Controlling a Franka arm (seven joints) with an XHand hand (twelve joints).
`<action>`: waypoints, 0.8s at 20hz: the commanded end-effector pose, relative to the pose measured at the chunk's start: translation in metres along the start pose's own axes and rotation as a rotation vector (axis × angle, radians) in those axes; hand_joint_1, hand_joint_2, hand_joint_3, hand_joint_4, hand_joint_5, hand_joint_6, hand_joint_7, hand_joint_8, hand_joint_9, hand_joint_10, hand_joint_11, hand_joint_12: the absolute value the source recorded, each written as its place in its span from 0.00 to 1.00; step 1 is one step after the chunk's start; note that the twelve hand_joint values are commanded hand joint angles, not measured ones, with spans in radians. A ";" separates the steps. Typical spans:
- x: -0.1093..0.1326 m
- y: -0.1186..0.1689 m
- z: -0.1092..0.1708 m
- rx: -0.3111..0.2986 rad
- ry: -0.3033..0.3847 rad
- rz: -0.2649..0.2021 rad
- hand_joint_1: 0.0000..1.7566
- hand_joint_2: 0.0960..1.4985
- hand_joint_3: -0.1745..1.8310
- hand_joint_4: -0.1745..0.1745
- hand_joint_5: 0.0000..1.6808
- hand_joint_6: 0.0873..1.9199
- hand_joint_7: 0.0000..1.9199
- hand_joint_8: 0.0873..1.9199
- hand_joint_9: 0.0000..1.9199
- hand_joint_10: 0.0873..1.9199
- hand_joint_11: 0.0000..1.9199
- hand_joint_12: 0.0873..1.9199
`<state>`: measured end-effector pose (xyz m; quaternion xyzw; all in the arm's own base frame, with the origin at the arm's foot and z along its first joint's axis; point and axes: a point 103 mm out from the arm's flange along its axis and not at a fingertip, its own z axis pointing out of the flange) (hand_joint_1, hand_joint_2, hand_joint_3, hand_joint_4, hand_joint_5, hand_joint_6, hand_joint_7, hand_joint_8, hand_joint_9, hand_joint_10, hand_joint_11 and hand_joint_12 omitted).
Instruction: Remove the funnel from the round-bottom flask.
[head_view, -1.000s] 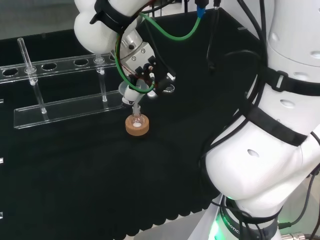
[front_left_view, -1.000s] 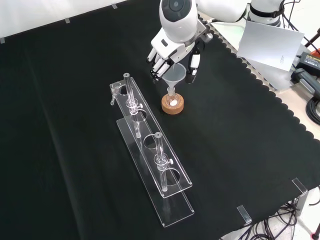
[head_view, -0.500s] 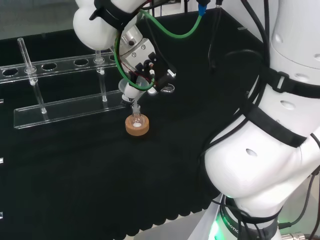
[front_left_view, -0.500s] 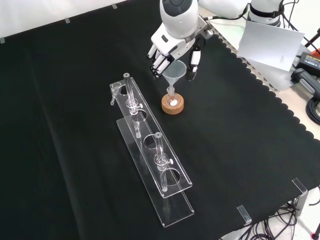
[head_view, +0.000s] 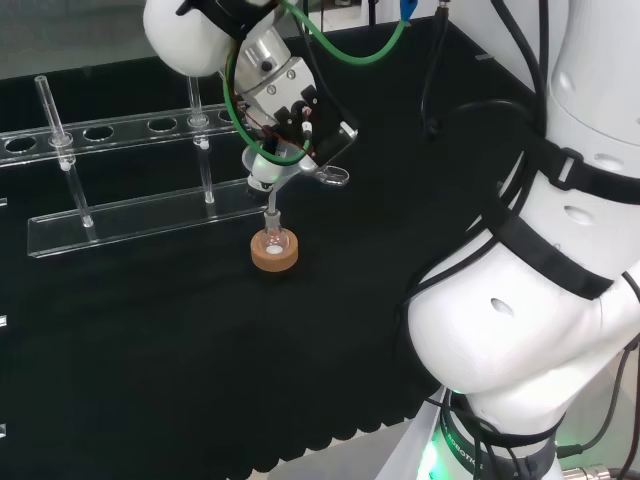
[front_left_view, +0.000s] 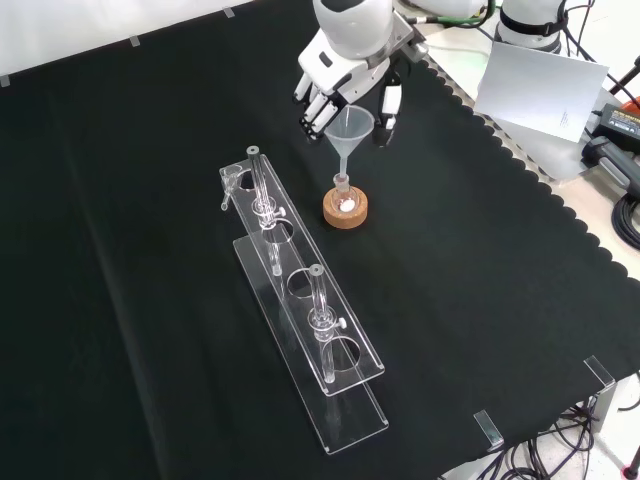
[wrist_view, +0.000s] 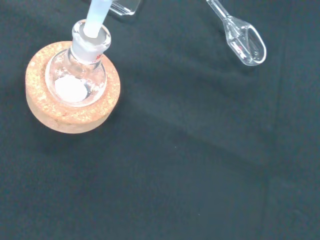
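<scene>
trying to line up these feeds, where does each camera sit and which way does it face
Head view: behind and above the arm's base, looking over the white links at the bench; the hand holds the funnel.
Front view: opposite the arm, looking down on the cloth; the hand enters from the top.
Wrist view: at the wrist, looking down at the round-bottom flask; the funnel's stem shows at its neck.
Shared: all three show the flask on its cork ring.
</scene>
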<state>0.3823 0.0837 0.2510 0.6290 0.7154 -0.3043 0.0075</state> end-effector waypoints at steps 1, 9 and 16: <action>-0.008 -0.017 -0.025 -0.001 -0.004 0.017 0.34 0.55 0.26 0.48 0.41 0.38 0.38 0.35 0.57 0.18 0.38 0.62; -0.021 -0.025 -0.050 -0.009 -0.028 0.039 0.34 0.54 0.26 0.48 0.41 0.39 0.38 0.35 0.57 0.18 0.37 0.62; -0.034 -0.021 -0.062 -0.010 -0.046 0.063 0.34 0.54 0.27 0.50 0.41 0.39 0.38 0.35 0.57 0.18 0.37 0.62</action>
